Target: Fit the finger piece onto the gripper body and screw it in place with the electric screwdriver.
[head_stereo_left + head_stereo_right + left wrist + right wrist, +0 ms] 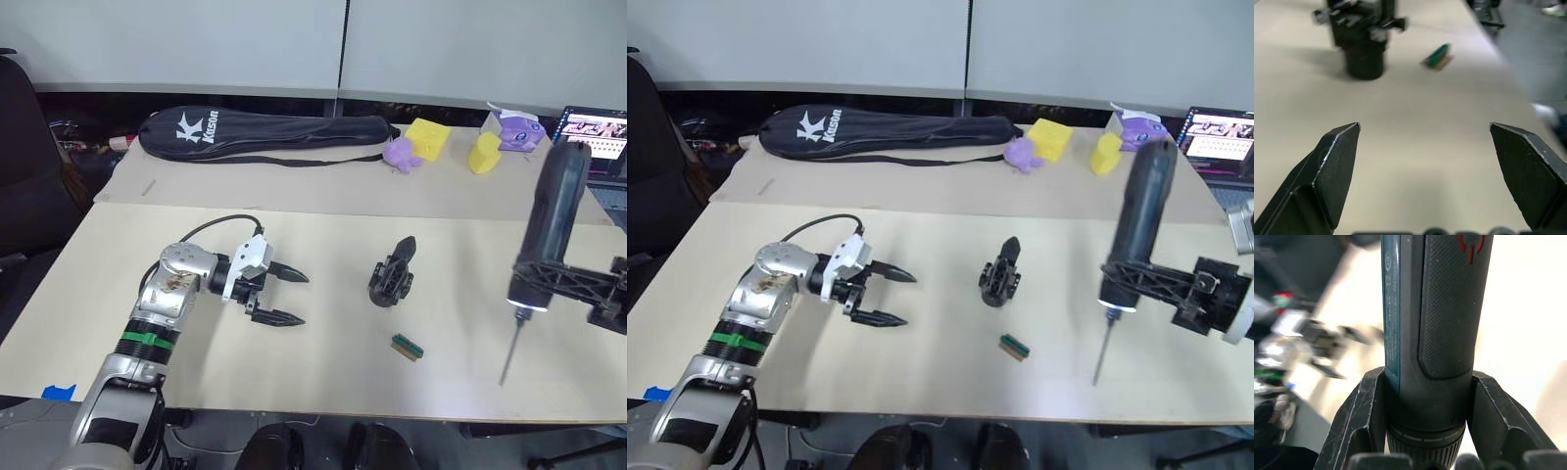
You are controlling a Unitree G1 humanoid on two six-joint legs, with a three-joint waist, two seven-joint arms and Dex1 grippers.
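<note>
Electric screwdriver (556,220) pinched near lower collar by right pincer (1425,431), held upright over counter (196,362), bit down, light on — judged heavy, rigid, top-heavy; textured sleeve offers best hold. Gripper body (389,284) with finger piece (404,249) stands mid-counter (light hard plastic, likely tippy). Left pincer (282,296) spread, empty, well apart.

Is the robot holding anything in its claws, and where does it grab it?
The right gripper holds the electric screwdriver near its lower end. The left gripper is open, holding nothing.
</note>
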